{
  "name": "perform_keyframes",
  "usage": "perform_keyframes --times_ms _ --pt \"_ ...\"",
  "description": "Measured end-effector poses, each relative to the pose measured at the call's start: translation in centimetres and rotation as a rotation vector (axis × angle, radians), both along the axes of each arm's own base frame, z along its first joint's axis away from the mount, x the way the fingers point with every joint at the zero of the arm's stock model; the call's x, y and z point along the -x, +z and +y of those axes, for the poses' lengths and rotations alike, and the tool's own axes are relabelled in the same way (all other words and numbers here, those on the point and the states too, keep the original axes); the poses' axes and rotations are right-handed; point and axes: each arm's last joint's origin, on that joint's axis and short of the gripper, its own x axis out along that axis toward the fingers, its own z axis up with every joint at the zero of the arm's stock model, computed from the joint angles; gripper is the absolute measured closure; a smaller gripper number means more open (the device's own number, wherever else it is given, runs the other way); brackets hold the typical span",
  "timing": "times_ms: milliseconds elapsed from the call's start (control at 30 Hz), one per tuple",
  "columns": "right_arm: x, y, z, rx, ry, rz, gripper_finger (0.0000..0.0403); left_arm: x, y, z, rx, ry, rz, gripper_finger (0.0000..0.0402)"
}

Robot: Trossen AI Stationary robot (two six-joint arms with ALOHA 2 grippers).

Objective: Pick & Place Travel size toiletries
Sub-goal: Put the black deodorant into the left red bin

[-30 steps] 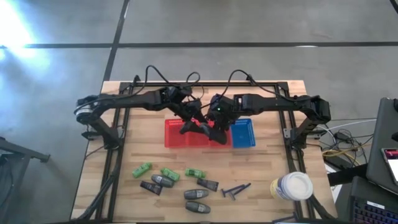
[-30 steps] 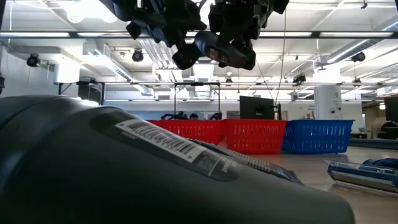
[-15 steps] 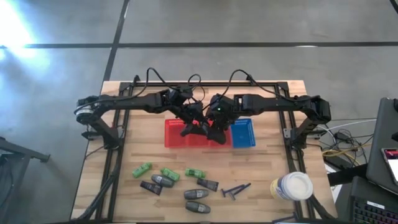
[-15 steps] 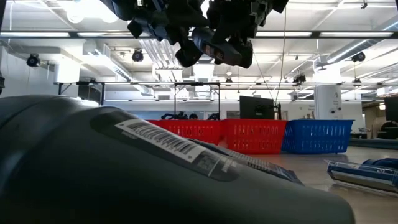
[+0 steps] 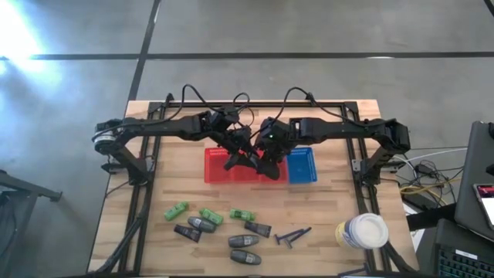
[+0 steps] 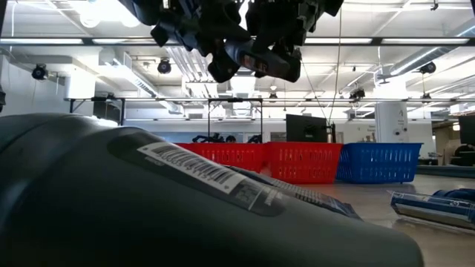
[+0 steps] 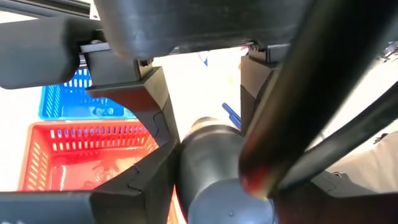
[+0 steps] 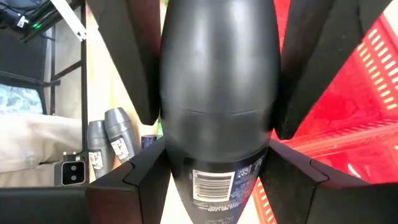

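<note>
A grey rounded container [image 8: 217, 93] hangs in the air over the red basket [image 5: 216, 168], tilted in the low view [image 6: 256, 58]. My right gripper [image 5: 266, 164] [image 8: 217, 37] is shut on it. My left gripper [image 5: 235, 158] [image 7: 202, 93] faces it from the table's left, with the container's rounded end [image 7: 211, 162] between its fingers. Near the table's front edge lie green packets [image 5: 211, 215], grey containers [image 5: 241, 242], dark tubes [image 5: 258, 228] and blue razors [image 5: 292, 235]. My right gripper pinches the container's dark body [image 8: 217, 143] between its two fingers, one on each side, just above the barcode label. The container is lifted clear over the red basket and sits tilted. My left gripper has the container's narrow rounded end [image 7: 202, 149] between its fingers, coming level from the table's left. One finger [image 7: 163, 140] lies against it; the right arm's finger hides the other side.
The blue basket [image 5: 302, 166] stands right of the red one. A white-lidded yellow jar [image 5: 361, 232] stands at the near right corner. One grey container [image 6: 148, 200] lies right before the low camera and fills much of that view.
The held container has stayed about where it was in the low view. My left gripper has edged toward the right gripper over the red basket.
</note>
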Motion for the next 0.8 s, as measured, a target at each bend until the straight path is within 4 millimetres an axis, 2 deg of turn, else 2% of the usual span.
perform_keyframes --times_ms 267,533,800 --pt "0.0 0.0 0.0 0.002 -0.002 0.001 0.0189 0.1 -0.3 0.0 0.004 -0.002 0.014 0.0196" --pt "0.0 0.1 -0.2 0.011 -0.038 0.004 0.0132 0.6 -1.2 -0.2 0.026 -0.007 0.099 0.0196" --pt "0.2 0.2 -0.4 0.082 -0.078 0.013 0.0087 1.2 -2.1 -0.1 -0.066 0.023 0.193 0.0197"
